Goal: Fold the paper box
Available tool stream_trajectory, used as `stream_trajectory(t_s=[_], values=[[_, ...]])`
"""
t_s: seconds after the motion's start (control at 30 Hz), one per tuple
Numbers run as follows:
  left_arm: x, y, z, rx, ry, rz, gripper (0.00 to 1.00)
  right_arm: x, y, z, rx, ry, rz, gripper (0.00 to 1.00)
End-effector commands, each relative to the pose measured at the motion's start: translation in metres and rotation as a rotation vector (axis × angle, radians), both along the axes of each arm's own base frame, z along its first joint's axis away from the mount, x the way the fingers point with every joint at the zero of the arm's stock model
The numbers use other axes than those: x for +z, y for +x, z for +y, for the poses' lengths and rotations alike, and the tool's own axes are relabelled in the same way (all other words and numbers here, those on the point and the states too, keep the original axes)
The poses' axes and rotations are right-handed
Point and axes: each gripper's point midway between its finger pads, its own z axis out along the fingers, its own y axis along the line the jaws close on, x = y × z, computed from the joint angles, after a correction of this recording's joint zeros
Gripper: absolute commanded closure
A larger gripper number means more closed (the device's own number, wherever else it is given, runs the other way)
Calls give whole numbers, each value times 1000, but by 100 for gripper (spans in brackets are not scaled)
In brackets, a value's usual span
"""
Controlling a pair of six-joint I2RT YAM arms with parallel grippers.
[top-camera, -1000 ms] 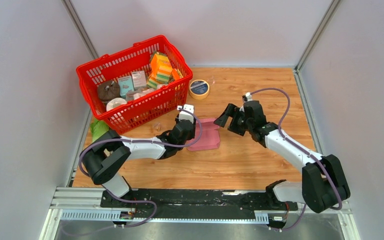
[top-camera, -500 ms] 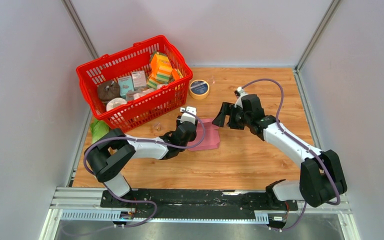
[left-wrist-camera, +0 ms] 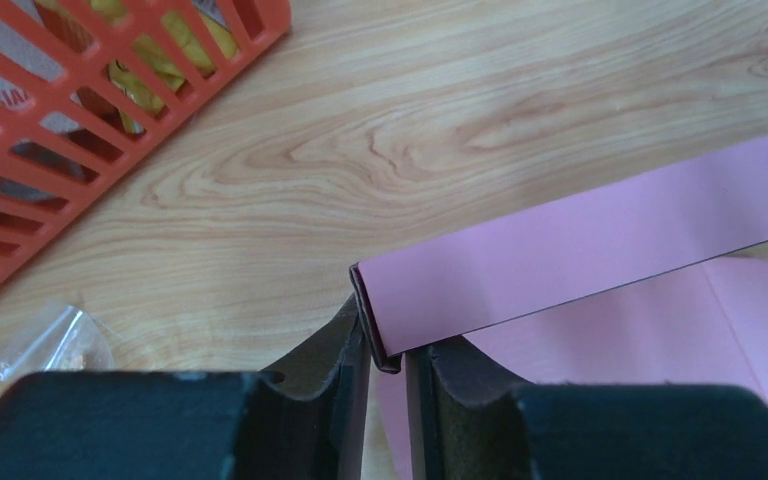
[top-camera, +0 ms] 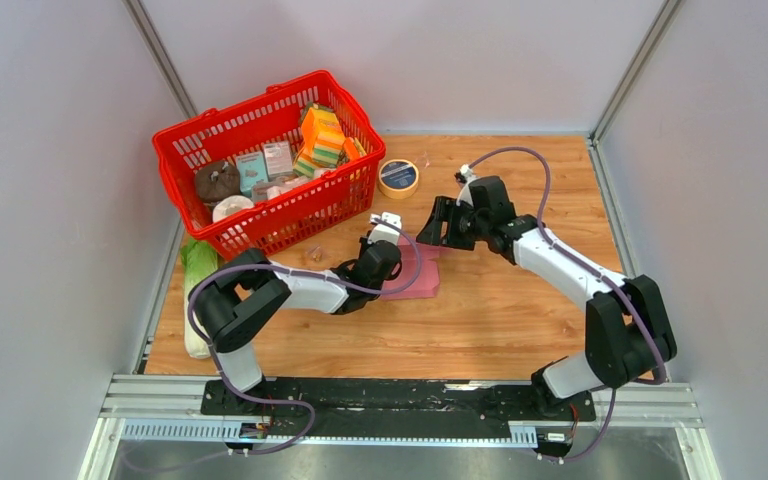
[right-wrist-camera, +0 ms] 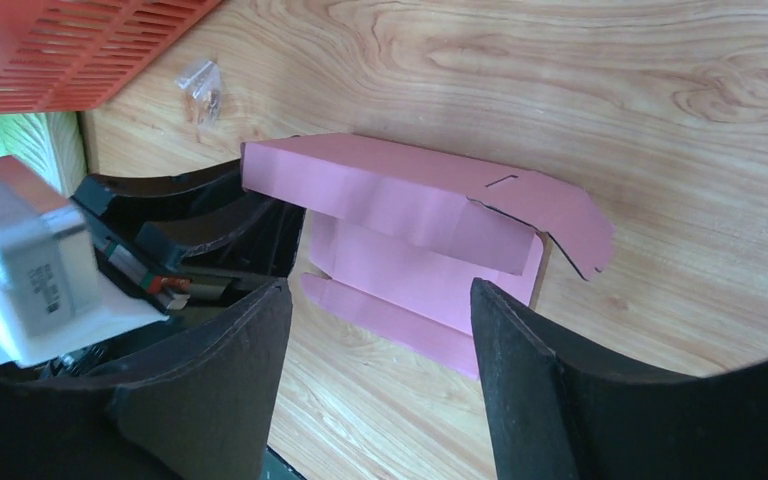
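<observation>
while the left gripper [left-wrist-camera: 388, 352] is pinching one corner of the paper box [left-wrist-camera: 600, 240], its two dark fingers are standing almost together with only the thin pink card between them. in the left wrist view a raised flap is running up and to the right from that grip, and a flatter pink panel with a rounded corner is lying below it on the wooden table [left-wrist-camera: 440, 110]. the right gripper [right-wrist-camera: 378, 300] is hanging just above the box with its jaws spread wide, holding nothing. below them the card is showing a folded-up wall, a slit and a rounded end flap. seen from above, the box is sitting near the middle of the table, between the two grippers and just in front of the red basket [top-camera: 290, 215]. a roll of tape [top-camera: 399, 177] is lying beside the basket, and a small clear bag [left-wrist-camera: 48, 345] is resting on the wood near the basket's wall.
</observation>
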Motion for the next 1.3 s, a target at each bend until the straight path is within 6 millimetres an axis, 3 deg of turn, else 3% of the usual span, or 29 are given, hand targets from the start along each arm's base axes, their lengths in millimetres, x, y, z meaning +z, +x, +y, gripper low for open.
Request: stream_trajectory(t_s=[0.0,0.23,0.57,0.77,0.8,0.83,0.9,0.97,1.03,1.07,1.1,1.17,1.27], values=[[16,11,-6,15,18,-48,75,7,10,5,4,-16,-10,32],[15,12,-5,21,31,-51,83,-3,18,3,1,-65,-16,36],[11,10,-3,32,15,-37,94,-11,20,21,-11,-41,8,38],[11,7,-6,40,-30,-14,100,-2,26,38,-88,126,48,37],[10,6,-6,42,-35,-11,100,7,31,43,-120,187,43,37],[9,5,-5,43,-33,-4,100,1,27,43,-133,211,61,37],[9,4,-6,47,-54,3,100,19,34,48,-155,316,17,37],[9,2,-7,55,-76,12,100,12,28,46,-203,384,63,37],[8,1,-6,62,-90,19,100,21,30,47,-232,479,73,37],[7,0,-6,71,-106,23,100,9,23,43,-253,504,107,37],[7,-1,-5,76,-113,24,100,21,28,43,-256,591,75,37],[6,-1,-5,85,-131,28,100,15,24,39,-300,688,148,40],[4,-3,-4,94,-143,37,100,21,27,38,-303,792,156,45]])
